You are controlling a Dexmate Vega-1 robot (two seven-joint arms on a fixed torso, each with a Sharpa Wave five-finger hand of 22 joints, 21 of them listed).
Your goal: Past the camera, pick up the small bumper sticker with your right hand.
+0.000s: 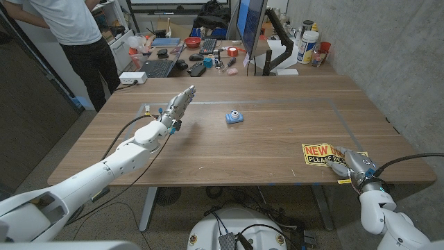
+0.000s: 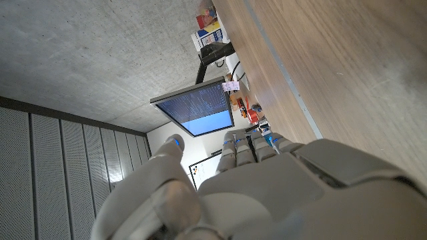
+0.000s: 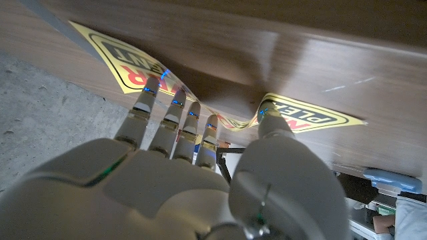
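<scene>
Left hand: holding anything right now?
No. The left hand hovers above the table with fingers extended and nothing in them.

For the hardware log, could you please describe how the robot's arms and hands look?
Both arms are glossy white, rounded segments with dark joint seams; a black cable runs beside the left arm and right arm. The left hand and right hand are pale grey, with small blue-lit fingertips.

The sticker (image 1: 326, 154) is yellow with red and black lettering (black-edged). The camera (image 1: 234, 117) is blue, the table (image 1: 277, 104) brown woodgrain, both hands (image 1: 179, 105) white-grey.
</scene>
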